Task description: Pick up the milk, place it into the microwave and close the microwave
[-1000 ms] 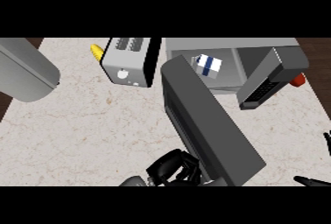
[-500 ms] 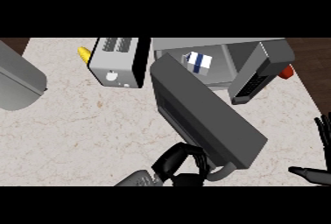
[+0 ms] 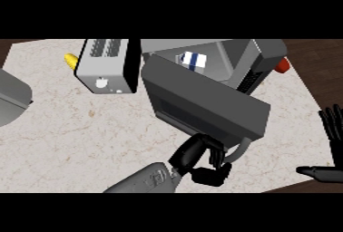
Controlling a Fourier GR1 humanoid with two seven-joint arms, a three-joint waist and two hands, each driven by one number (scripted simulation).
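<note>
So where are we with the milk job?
Done: the milk sits inside the microwave. In hand: the left hand is at the lower edge of the open door. Left: closing the door. The right hand rests open at the right edge.

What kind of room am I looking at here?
Most likely a kitchen. A pale stone-like counter carries a toaster and a microwave whose door stands open, with a milk carton inside. The robot's left hand is at the door's edge.
</note>
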